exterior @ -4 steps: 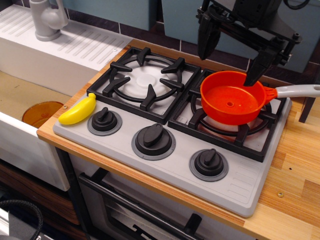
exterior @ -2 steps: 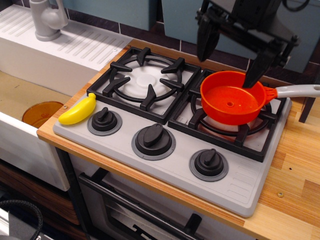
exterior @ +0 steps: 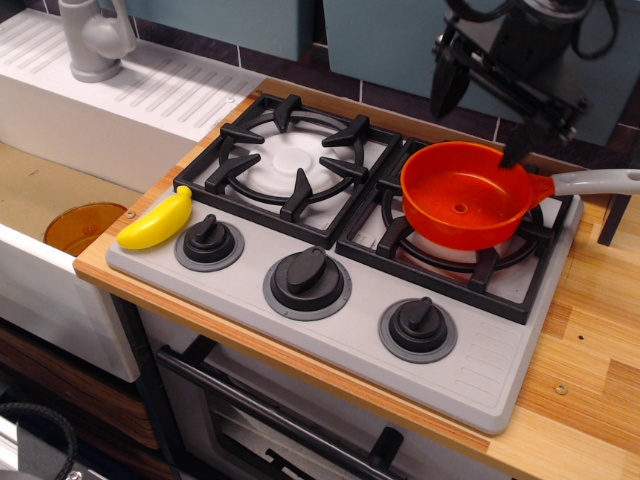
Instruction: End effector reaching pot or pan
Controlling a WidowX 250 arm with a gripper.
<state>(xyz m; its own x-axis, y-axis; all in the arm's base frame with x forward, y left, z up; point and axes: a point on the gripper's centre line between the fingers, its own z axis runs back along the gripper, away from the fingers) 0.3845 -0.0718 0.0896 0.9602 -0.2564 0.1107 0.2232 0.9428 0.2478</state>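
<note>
The orange-red saucepan (exterior: pixel 465 195) sits on the right burner grate of the toy stove, its light-grey handle (exterior: pixel 595 182) pointing right. My black gripper (exterior: pixel 482 132) hangs above the pan's far rim. It is open and empty. Its left finger (exterior: pixel 445 85) is behind the pan to the left. Its right finger (exterior: pixel 520 150) ends just above the rim near the handle's root. The fingers do not touch the pan.
The left burner grate (exterior: pixel 295 155) is bare. A yellow banana (exterior: pixel 155 220) lies at the stove's front left corner. Three black knobs (exterior: pixel 305 278) line the front. An amber bowl (exterior: pixel 85 225) sits in the sink at left. A grey tap (exterior: pixel 95 40) stands at the back left.
The gripper has moved right and up, away from the pan's inside. Its fingers stand as far apart as before. The pan has not moved.
</note>
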